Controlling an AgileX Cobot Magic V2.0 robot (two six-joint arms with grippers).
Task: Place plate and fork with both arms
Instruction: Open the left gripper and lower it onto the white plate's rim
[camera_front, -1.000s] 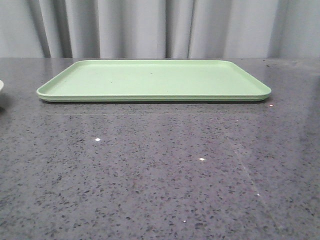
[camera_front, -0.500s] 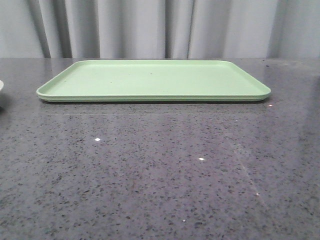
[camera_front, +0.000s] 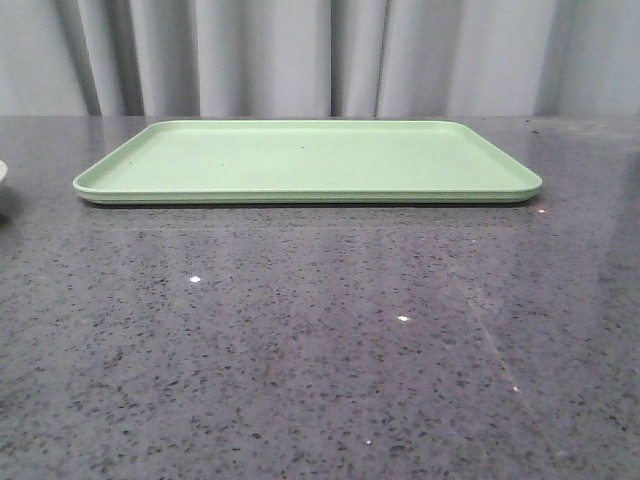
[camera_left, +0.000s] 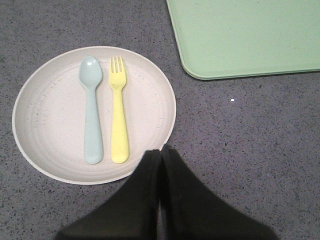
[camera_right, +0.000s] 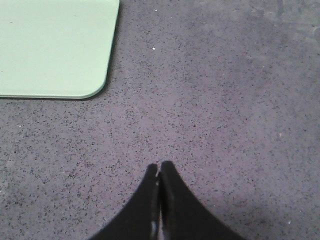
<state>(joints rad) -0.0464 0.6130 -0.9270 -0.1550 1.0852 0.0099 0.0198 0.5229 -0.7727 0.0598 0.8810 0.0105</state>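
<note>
In the left wrist view the cream plate (camera_left: 50, 120) lies on the grey table. The yellow fork (camera_left: 119, 117) lies in it beside a pale blue-green spoon (camera_left: 91, 110). My left gripper (camera_left: 161, 150) is shut and empty, its tips over the plate's near rim. In the front view only a sliver of the plate (camera_front: 2, 172) shows at the left edge. My right gripper (camera_right: 159, 167) is shut and empty above bare table, apart from the tray corner. Neither gripper shows in the front view.
The flat light-green tray (camera_front: 310, 160) lies at the back middle of the grey speckled table, in front of a grey curtain. Its corner shows in the left wrist view (camera_left: 245, 35) and in the right wrist view (camera_right: 50, 45).
</note>
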